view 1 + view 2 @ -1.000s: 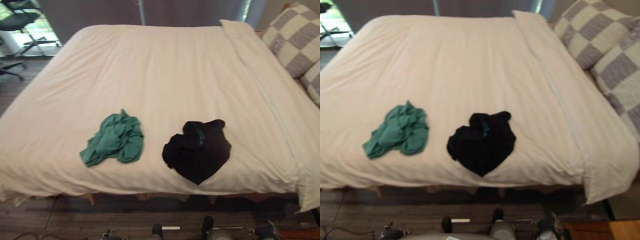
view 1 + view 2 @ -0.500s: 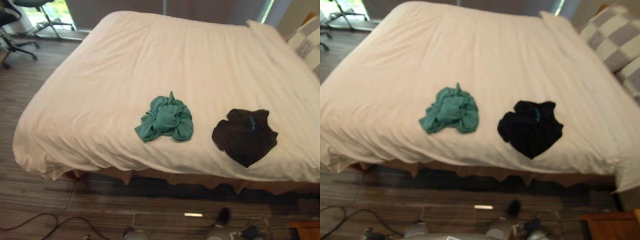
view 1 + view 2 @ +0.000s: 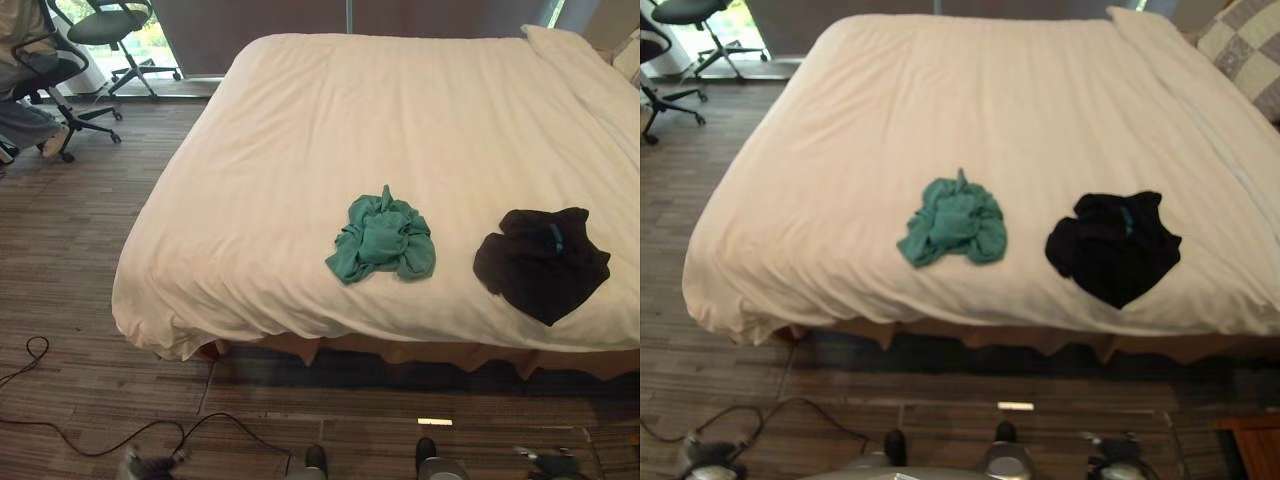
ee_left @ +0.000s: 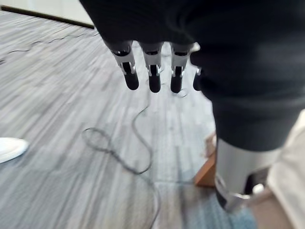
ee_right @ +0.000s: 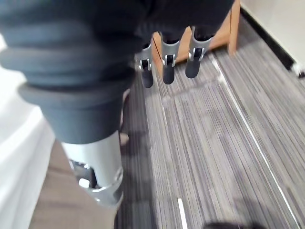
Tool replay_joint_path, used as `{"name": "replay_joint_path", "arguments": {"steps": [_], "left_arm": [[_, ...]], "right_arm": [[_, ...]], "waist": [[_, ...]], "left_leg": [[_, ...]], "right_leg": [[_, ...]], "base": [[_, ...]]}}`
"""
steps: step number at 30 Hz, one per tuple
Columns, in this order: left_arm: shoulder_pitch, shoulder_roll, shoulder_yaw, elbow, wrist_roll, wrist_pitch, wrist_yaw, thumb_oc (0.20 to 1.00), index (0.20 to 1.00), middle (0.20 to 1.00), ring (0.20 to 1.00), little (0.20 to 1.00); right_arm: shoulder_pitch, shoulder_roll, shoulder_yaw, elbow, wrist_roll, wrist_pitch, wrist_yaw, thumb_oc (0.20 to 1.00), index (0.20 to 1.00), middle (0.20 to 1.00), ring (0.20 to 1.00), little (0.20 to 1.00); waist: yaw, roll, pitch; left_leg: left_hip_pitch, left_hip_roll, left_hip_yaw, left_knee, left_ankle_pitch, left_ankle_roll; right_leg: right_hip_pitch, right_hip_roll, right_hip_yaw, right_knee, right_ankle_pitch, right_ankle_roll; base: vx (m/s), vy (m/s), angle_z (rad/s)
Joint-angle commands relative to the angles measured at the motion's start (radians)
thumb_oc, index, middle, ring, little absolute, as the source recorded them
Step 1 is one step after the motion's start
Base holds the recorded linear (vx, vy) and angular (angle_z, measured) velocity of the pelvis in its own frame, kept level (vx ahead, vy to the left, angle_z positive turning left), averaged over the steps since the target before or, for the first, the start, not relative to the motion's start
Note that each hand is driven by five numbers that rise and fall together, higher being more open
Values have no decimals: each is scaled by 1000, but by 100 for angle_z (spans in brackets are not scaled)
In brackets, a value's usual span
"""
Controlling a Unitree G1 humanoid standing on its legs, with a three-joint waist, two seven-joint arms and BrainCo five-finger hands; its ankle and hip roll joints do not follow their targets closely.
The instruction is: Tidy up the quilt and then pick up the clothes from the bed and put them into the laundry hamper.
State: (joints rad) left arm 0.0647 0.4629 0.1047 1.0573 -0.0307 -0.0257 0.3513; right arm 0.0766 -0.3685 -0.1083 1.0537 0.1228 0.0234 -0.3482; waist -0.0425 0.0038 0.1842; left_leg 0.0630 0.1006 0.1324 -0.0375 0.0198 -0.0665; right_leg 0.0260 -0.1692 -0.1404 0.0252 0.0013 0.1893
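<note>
Two garments, green (image 3: 381,239) and black (image 3: 541,263), lie apart on the smooth quilt (image 3: 400,120); both hands (image 4: 152,71) (image 5: 167,62) hang straight-fingered, empty.

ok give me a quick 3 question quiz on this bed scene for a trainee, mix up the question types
1. True or false: the green garment and the black garment lie touching each other on the quilt.
2. Multiple choice: what is the left hand holding? A) the green garment B) the black garment C) nothing
3. Fill in: the right hand hangs with straight fingers over the ____.

Key
1. False: they lie apart, with bare quilt between them.
2. C: its fingers are straight and hold nothing.
3. Floor.
</note>
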Motion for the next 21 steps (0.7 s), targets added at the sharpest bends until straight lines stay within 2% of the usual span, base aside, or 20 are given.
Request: {"name": "replay_joint_path", "arguments": {"steps": [1, 5, 6, 8, 10, 15, 17, 19, 21], "left_arm": [[-19, 142, 46, -303, 77, -45, 76, 1000, 1000, 1000, 1000, 1000], [-39, 219, 67, -474, 177, -71, 87, 1000, 1000, 1000, 1000, 1000], [-74, 248, 55, -524, 213, -78, 78, 1000, 1000, 1000, 1000, 1000], [-96, 257, 39, -534, 230, -79, 71, 1000, 1000, 1000, 1000, 1000], [-162, 282, -8, -543, 259, -81, 56, 1000, 1000, 1000, 1000, 1000], [-369, 338, -185, -523, 360, -64, 36, 1000, 1000, 1000, 1000, 1000], [-422, 347, -224, -501, 379, -57, 37, 1000, 1000, 1000, 1000, 1000], [-615, 343, -364, -392, 427, -29, 43, 1000, 1000, 1000, 1000, 1000], [-735, 332, -437, -312, 435, -13, 54, 1000, 1000, 1000, 1000, 1000]], "right_arm": [[13, -84, -58, -127, 7, -34, -64, 1000, 1000, 1000, 1000, 1000], [33, -177, -129, -272, -49, -45, -95, 1000, 1000, 1000, 1000, 1000], [29, -222, -146, -361, -89, -51, -101, 1000, 1000, 1000, 1000, 1000], [28, -240, -154, -399, -110, -49, -101, 1000, 1000, 1000, 1000, 1000], [4, -306, -146, -479, -182, -51, -97, 1000, 1000, 1000, 1000, 1000], [-127, -418, -57, -583, -265, -71, -101, 1000, 1000, 1000, 1000, 1000], [-153, -424, -41, -598, -271, -74, -99, 1000, 1000, 1000, 1000, 1000], [-239, -422, 31, -634, -278, -87, -103, 1000, 1000, 1000, 1000, 1000], [-275, -400, 68, -659, -264, -98, -104, 1000, 1000, 1000, 1000, 1000]], "waist": [[3, -66, -19], [-6, -65, -30], [-14, -64, -34], [-16, -63, -33], [-25, -62, -30], [-47, -57, -11], [-49, -57, -3], [-75, -60, 31], [-93, -63, 58]], "left_leg": [[-17, -6, -18, 67, -75, -29], [-9, -4, -18, 55, -71, -33], [-5, -3, -15, 50, -71, -35], [-3, -2, -13, 48, -70, -36], [-1, 2, -8, 45, -69, -37], [-12, 15, 10, 43, -62, -41], [-19, 19, 16, 45, -60, -42], [-54, 32, 29, 59, -51, -45], [-85, 41, 40, 73, -44, -49]], "right_leg": [[26, -42, -56, -90, 60, 16], [30, -46, -61, -100, 63, 22], [29, -47, -59, -101, 63, 23], [28, -46, -58, -101, 62, 23], [22, -44, -54, -100, 63, 24], [-11, -32, -32, -101, 70, 22], [-23, -29, -26, -101, 72, 22], [-69, -20, -8, -95, 80, 19], [-110, -13, 7, -84, 88, 17]], "base": [[71, -38, -1], [67, -35, 5], [63, -25, -1], [52, -23, -4], [43, -37, -2], [-3, -37, -14], [-39, -27, -24], [-108, -43, -14], [-118, -39, -15]]}}
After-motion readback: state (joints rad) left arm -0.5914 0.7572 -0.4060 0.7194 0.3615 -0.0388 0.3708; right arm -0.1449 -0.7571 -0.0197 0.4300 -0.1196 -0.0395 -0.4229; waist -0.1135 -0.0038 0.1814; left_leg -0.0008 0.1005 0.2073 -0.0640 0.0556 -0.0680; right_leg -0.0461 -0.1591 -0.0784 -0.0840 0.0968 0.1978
